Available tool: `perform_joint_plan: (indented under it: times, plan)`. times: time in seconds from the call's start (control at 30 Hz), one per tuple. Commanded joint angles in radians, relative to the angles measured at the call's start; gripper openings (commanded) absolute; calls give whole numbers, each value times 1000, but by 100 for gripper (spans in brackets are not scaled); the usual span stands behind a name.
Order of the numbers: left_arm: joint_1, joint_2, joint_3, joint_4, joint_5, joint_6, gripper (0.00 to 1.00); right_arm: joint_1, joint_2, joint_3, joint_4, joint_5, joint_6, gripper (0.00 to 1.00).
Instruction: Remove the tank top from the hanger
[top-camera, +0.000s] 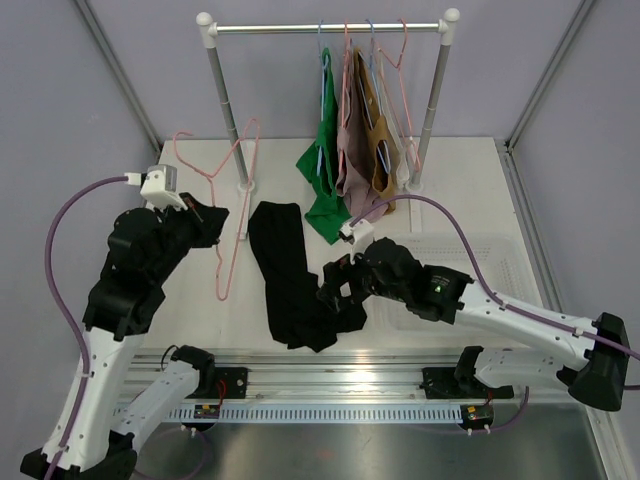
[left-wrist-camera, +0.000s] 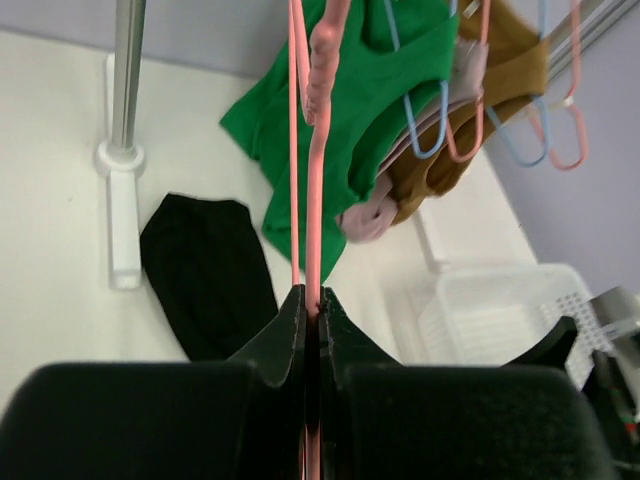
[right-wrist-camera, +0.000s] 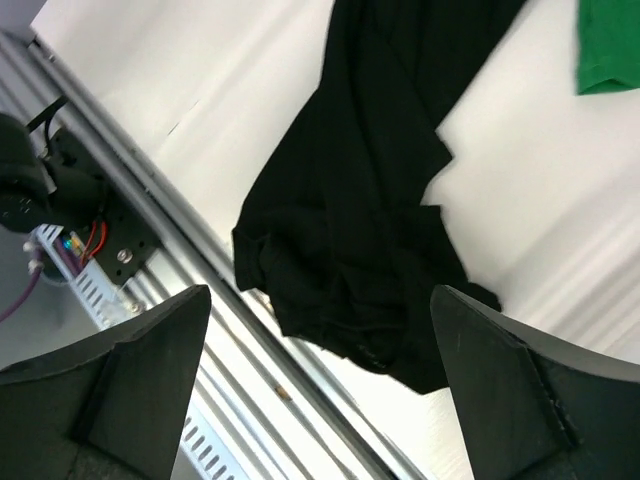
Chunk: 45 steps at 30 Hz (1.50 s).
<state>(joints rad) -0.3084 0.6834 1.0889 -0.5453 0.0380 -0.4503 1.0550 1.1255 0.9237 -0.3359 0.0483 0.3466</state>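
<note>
The danger I saw lay mostly at the near edge of the table (top-camera: 450, 190): the black tank top (top-camera: 285, 275) was stretched out flat there, clear of the pink hanger (left-wrist-camera: 315, 200), but its bunched lower end reached onto the metal rail along that edge. A careless brush from my right tool (right-wrist-camera: 318, 290) could have dragged it over the side. A second risk, as I judged it, was the hanger itself. Its long wire ran down just beside the cloth on the left, and swinging it sideways might have hooked a strap again and undone the work. My left tool (left-wrist-camera: 312, 300) was clamped tight on the hanger, the two fingers pressed together with only the thin wire between them, so a twist of the wrist would have levered the wire in that narrow hold. My right tool was spread wide and held nothing; it hung above the crumpled end of the tank top, and whether it touched the fabric I could not tell. By my reckoning the removal looked done.
</note>
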Motion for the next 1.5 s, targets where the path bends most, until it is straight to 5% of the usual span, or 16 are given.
perform_joint_plan:
  times: [0.0,0.73,1.13,1.47]
  plan:
    - [-5,155,129,-123,14,67,0,10,-50,50,31,117,8,100]
    - [-28,1146,1417,-461,-162,223,0,8,-290,-39,-66,154,28,99]
    - [-12,1291,1454,-250,-201,323,0,10,-268,-111,14,73,48,99]
    - [6,1314,1393,-300,-129,286,0,10,-242,-141,66,44,51,99]
